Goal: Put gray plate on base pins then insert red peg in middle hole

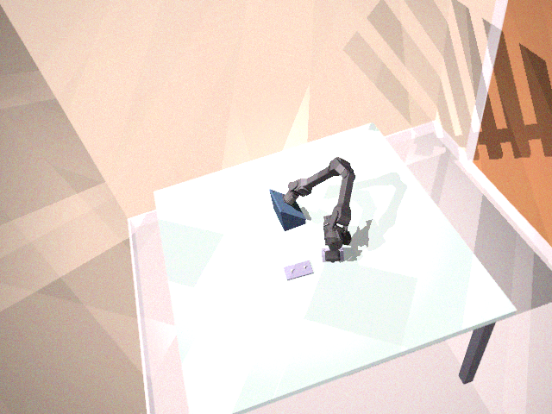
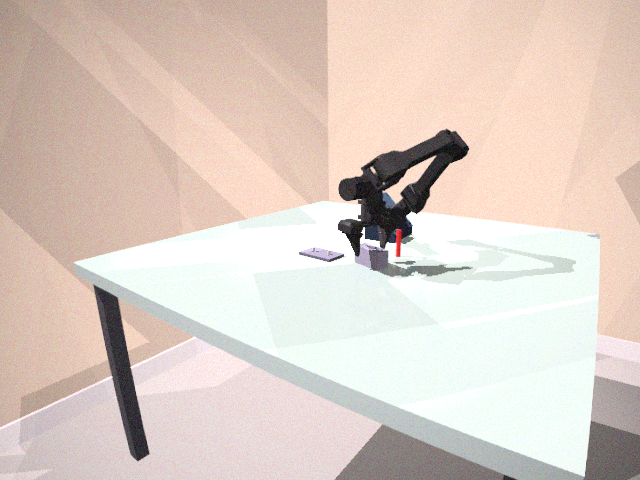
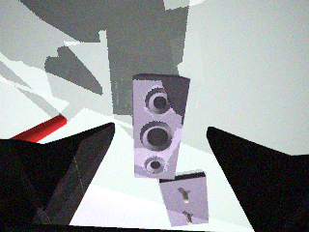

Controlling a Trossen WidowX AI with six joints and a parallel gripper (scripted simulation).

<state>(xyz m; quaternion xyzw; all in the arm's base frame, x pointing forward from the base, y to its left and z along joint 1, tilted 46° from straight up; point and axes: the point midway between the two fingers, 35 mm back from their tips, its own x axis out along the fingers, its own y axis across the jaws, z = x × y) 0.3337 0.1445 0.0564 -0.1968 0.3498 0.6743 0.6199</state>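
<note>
The gray plate, a thick lilac-tinted block with three holes in a row, [image 1: 324, 256] [image 2: 364, 257] [image 3: 140, 118] stands on the table, apart from the base. The flat base [image 1: 298, 271] [image 2: 321, 254] [image 3: 172, 205] lies beside it, its two pins bare. The red peg [image 2: 398, 243] [image 3: 43, 130] stands upright on the table beyond the plate in the exterior view; the arm hides it in the top view. My gripper [image 2: 369, 250] [image 3: 160, 129] is open and points down, with one finger on each side of the plate's upper part. Nothing is held.
The arm's blue wedge-shaped mount [image 1: 285, 212] [image 2: 376, 232] stands on the white table [image 1: 231, 311] [image 2: 206, 279], behind the plate and base. In the wrist view the peg is just outside the left finger. The arm's shadow falls across the table beside the plate.
</note>
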